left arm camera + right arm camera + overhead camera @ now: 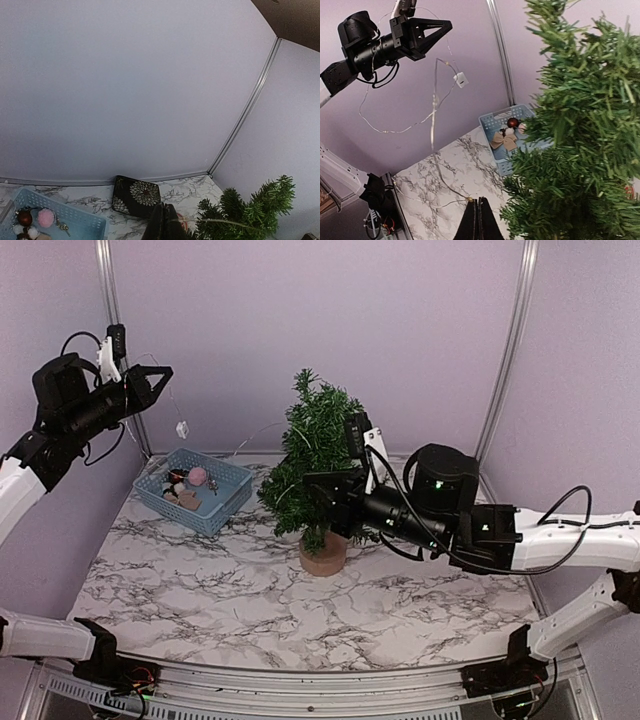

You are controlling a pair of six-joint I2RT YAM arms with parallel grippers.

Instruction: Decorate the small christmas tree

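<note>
Dead centre on the marble table [200,590] sits the small christmas tree [318,440], upright on its tan stump [323,556], with no decorations on it that I can spot. In front of the tree, about halfway up, is the right gripper [478,212], fingers pressed together with the end of a thin fairy-light wire [434,115] meeting their tips (looks pinched, though the wire's so fine I wouldn't swear to it). From there the wire loops up to the left gripper [165,371], high and well to the tree's left. It's also clamped shut, with the wire draped off its tip and a little white box [182,428] dangling below. The blue basket [232,502] of ornaments is just left of the tree.

My take: this is the wrapping step. Anchor the low end in the branches, carry the high end round behind the tree's top, and leave some slack so the tree doesn't get yanked over.
</note>
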